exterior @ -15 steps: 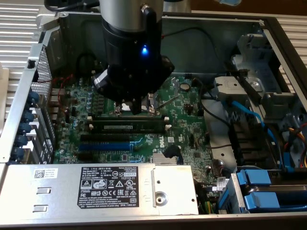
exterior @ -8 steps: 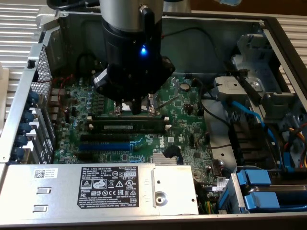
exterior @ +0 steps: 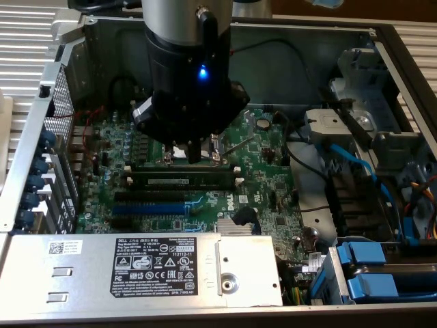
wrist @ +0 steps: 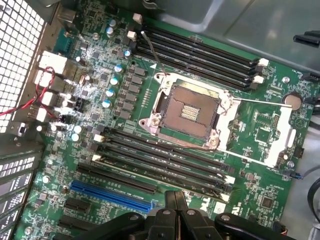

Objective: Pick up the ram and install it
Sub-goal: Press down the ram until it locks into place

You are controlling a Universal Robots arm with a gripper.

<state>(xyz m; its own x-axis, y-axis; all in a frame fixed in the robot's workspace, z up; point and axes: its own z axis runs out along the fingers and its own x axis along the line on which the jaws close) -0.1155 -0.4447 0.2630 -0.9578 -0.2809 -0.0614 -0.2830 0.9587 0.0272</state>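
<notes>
Inside an opened computer case [exterior: 41, 225], from the perforated wall at the exterior view's left, the green motherboard [exterior: 102, 137] spreads toward the drive bays at the right. The ram [exterior: 183, 182] lies in a slot near the board's middle, between white end clips [exterior: 237, 182], just ahead of the open processor socket [wrist: 187, 111]. The gripper [exterior: 193, 156] hangs close above it, jaws drawn tight together and holding nothing, the blue slot [wrist: 112, 195] lying nearer the board's front edge. Whether the stick is fully seated cannot be told; a sound install would likely need even, straight-down pressure along its top edge until both clips latch.
</notes>
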